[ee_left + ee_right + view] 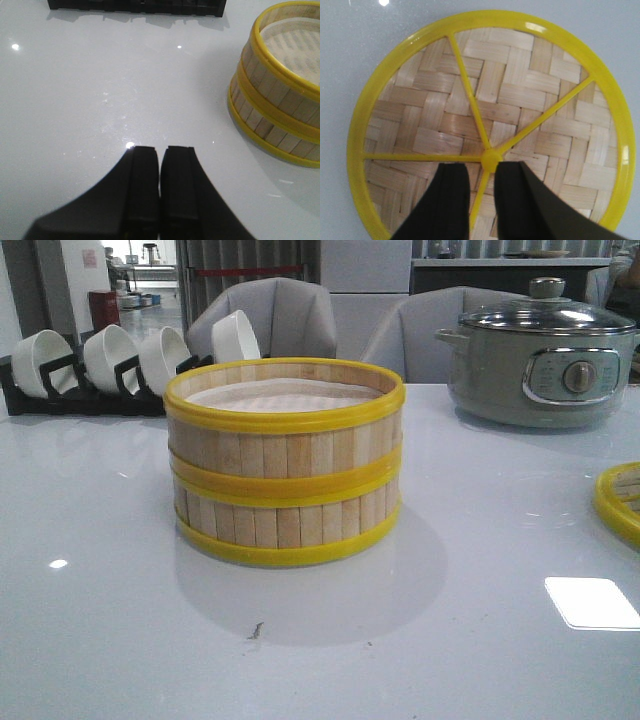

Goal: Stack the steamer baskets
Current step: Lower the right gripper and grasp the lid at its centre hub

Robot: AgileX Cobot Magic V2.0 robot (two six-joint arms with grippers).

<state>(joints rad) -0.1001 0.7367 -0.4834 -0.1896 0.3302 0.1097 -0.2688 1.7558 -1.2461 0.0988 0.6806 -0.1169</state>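
Observation:
Two steamer baskets stand stacked in the middle of the white table, the upper one [285, 405] on the lower one [285, 525], with the white liner showing inside the top. The stack also shows in the left wrist view [280, 95]. The woven yellow-rimmed lid [620, 502] lies flat at the table's right edge. My left gripper [162, 150] is shut and empty over bare table, left of the stack. My right gripper [482, 170] is open just above the lid [520, 90], its jaws either side of a yellow spoke beside the centre hub [491, 159]. Neither gripper shows in the front view.
A black rack with white bowls [100, 365] stands at the back left; its edge shows in the left wrist view [135, 6]. A grey electric pot with a glass lid [540, 365] stands at the back right. Grey chairs stand behind the table.

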